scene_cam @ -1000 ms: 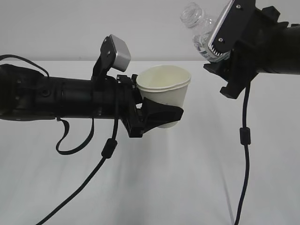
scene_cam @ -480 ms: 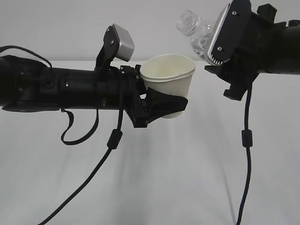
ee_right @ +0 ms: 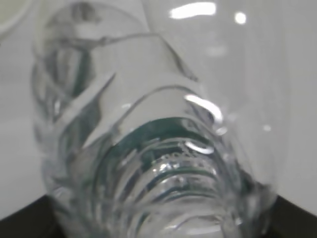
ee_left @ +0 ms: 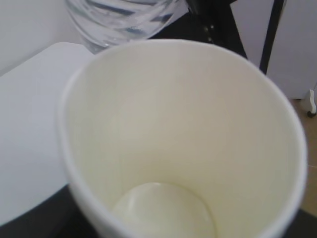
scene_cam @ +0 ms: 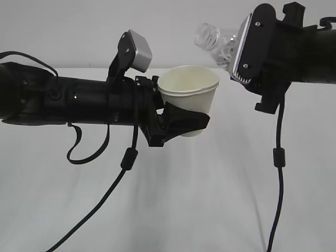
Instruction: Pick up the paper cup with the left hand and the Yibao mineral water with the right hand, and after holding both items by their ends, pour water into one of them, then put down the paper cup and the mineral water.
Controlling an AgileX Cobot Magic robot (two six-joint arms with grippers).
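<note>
My left gripper [scene_cam: 181, 119] is shut on the white paper cup [scene_cam: 188, 97] and holds it upright in the air at mid-frame. In the left wrist view the cup's cream inside [ee_left: 178, 144] fills the frame and looks empty. My right gripper [scene_cam: 247, 50] is shut on the Yibao mineral water bottle [scene_cam: 214, 41], tilted with its open neck pointing left, above and just right of the cup's rim. The right wrist view shows the clear ribbed bottle [ee_right: 148, 163] close up with a trace of green label. The bottle's body [ee_left: 119, 20] also shows at the top of the left wrist view.
A white table [scene_cam: 210, 199] lies below both arms. Black cables [scene_cam: 278, 157] hang from the left arm [scene_cam: 126, 157] and the right arm. A grey camera box [scene_cam: 137, 51] sits on the left wrist. A pale wall is behind.
The left arm has carried the cup a little up and to the right. The right gripper has moved the bottle left and tipped its neck lower, closer to the cup's rim.
</note>
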